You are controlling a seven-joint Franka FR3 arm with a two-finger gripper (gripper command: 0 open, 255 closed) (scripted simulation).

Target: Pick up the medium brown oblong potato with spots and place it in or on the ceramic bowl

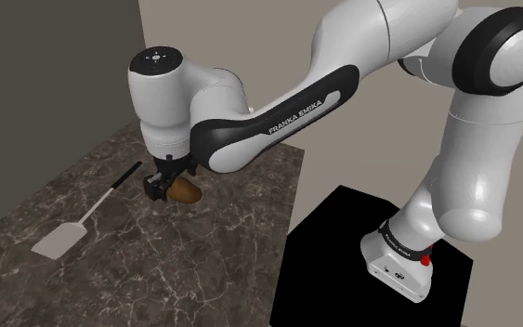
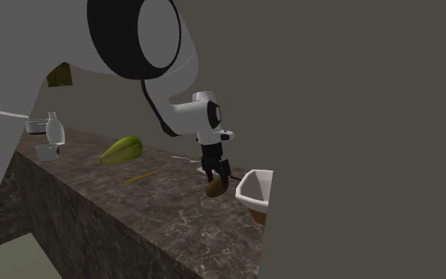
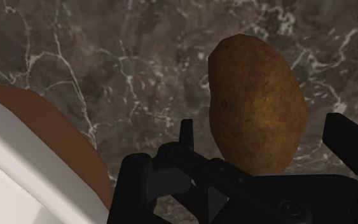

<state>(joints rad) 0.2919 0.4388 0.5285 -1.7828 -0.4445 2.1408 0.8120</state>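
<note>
We have the gripper (image 1: 164, 181) low and unclenched, one finger on each side of the potato (image 3: 257, 105), which lies on the counter (image 1: 83, 186) just beside the bowl (image 2: 253, 184), so that closing should grasp it.

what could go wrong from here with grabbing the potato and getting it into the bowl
1. The potato sits roughly centred in the open gripper, but closing may still nudge or roll it along the counter instead of clasping it squarely.
2. The bowl stands close beside the gripper, so a low carry could knock its rim.
</note>
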